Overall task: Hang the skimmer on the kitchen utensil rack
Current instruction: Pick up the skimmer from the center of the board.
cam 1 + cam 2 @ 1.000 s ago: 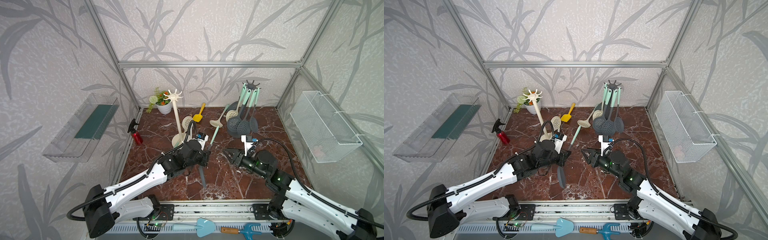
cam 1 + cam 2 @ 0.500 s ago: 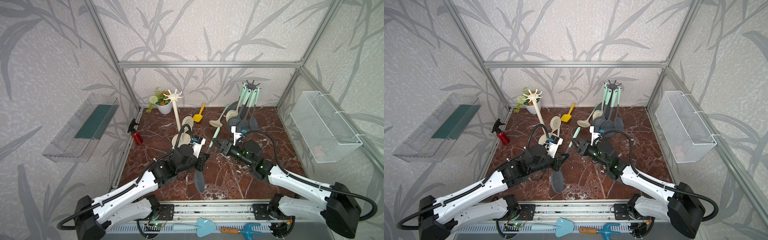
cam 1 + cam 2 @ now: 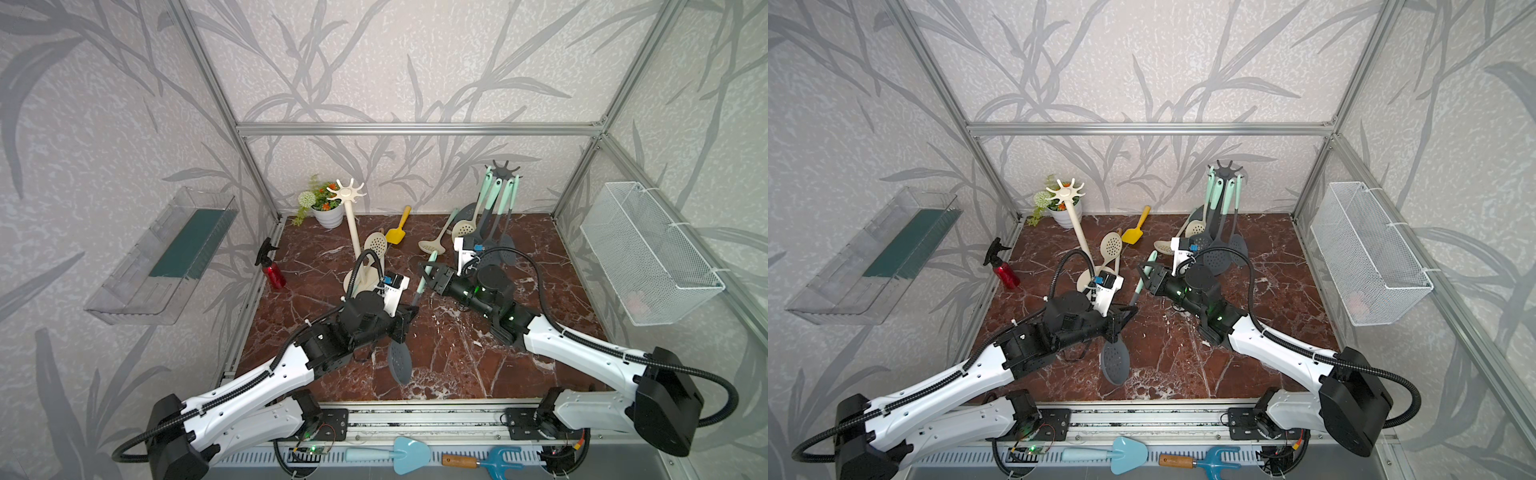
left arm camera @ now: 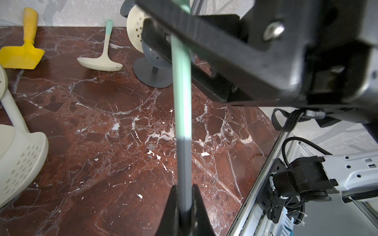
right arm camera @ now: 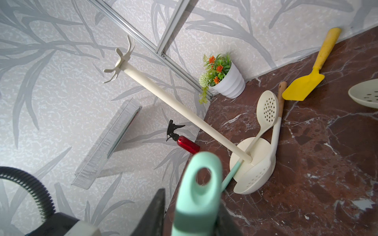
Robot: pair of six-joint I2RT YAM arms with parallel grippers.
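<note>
The skimmer, a grey perforated head [image 3: 400, 362] [image 3: 1115, 362] on a mint handle [image 3: 424, 276], hangs tilted over the middle of the floor. My left gripper [image 3: 405, 318] [image 3: 1125, 316] [image 4: 184, 196] is shut on its grey shaft [image 4: 184, 163]. My right gripper [image 3: 430, 276] [image 3: 1148, 274] [image 5: 190, 216] straddles the looped mint handle end [image 5: 198, 194]. One finger [image 5: 225, 220] touches it, while the other finger [image 5: 155, 214] stands a little apart. A dark grey utensil rack [image 3: 503, 170] with several mint-handled utensils stands at the back right. A cream rack [image 3: 345, 193] with bare hooks stands at the back left.
Cream skimmers [image 3: 375, 245] lean at the cream rack's foot. A yellow spatula [image 3: 398, 232], a cream ladle [image 3: 432, 245], a red spray bottle [image 3: 274, 274] and a flower pot [image 3: 328, 212] sit toward the back. A wire basket [image 3: 648, 249] hangs on the right wall.
The left arm kept the skimmer's head pointing to the front. The right arm reached in to the mint handle, and its jaws narrowed round it.
</note>
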